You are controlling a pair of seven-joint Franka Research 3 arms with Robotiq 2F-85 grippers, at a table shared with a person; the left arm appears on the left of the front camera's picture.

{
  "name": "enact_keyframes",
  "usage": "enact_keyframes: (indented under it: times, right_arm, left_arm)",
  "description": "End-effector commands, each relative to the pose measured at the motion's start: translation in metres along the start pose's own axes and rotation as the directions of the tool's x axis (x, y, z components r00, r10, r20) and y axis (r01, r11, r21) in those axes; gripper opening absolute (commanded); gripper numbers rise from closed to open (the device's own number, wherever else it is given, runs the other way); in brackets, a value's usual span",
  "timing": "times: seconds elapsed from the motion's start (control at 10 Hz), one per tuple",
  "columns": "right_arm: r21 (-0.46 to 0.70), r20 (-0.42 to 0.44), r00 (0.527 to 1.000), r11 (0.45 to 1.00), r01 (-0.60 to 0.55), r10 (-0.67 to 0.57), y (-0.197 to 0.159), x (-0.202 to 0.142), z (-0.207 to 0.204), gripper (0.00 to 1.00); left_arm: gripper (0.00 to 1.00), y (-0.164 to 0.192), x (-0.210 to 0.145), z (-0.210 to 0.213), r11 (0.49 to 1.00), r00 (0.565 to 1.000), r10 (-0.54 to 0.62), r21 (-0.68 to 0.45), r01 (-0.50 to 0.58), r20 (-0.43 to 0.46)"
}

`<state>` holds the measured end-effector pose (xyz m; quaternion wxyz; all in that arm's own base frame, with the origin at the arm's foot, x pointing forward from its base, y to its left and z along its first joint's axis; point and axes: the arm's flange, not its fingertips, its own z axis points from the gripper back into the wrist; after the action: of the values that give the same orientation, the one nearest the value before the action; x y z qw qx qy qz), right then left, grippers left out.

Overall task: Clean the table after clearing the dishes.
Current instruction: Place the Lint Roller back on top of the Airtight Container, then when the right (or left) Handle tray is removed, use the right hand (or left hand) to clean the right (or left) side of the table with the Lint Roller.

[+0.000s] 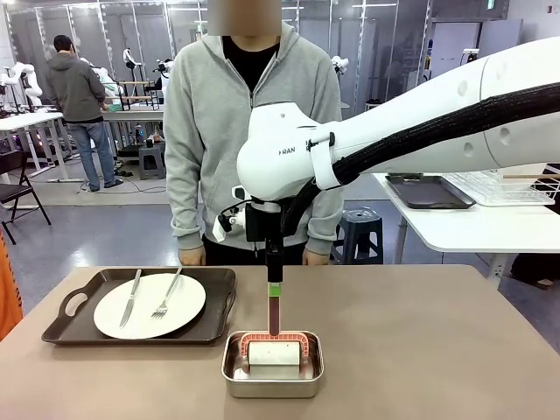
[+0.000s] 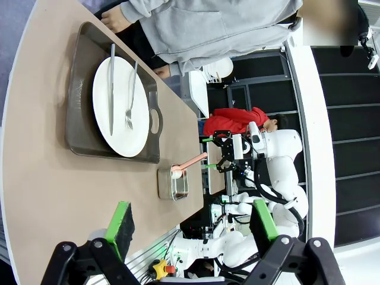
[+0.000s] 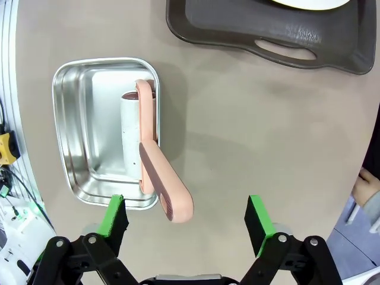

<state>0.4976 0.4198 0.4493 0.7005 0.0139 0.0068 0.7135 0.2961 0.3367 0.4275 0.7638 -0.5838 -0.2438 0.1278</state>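
Right gripper is seen hanging fingers-down over a steel pan near the table's front edge. A roller (white roll, pink handle) is lodged in the pan, its handle rising toward the fingers. In the right wrist view the right gripper is spread wide. The handle's end is seen between the green pads, nearer one of them, and gripped by neither. Nothing is held. Left gripper is likewise held wide apart, with nothing between the pads, and is pointed along the table from off to the side. A dark tray is set on the table's left part, just beside the pan. One white plate is carried on it, with a knife and a fork laid side by side on top. A person in a grey hoodie is stood at the far edge.
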Motion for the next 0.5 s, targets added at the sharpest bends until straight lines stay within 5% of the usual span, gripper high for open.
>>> enact_keyframes:
  times: [0.0,0.4]
  right_arm:
    - [0.000,0.000,1.000,1.000,-0.006,0.006,0.0022,0.0014,0.0000,1.00]
    - [0.000,0.000,1.000,1.000,-0.006,0.006,0.0022,0.0014,0.0000,1.00]
  left_arm:
    - [1.00,-0.0007,-0.0013,0.0025,1.000,1.000,-0.011,-0.008,0.011,0.000]
    - [1.00,-0.0007,-0.0013,0.0025,1.000,1.000,-0.011,-0.008,0.011,0.000]
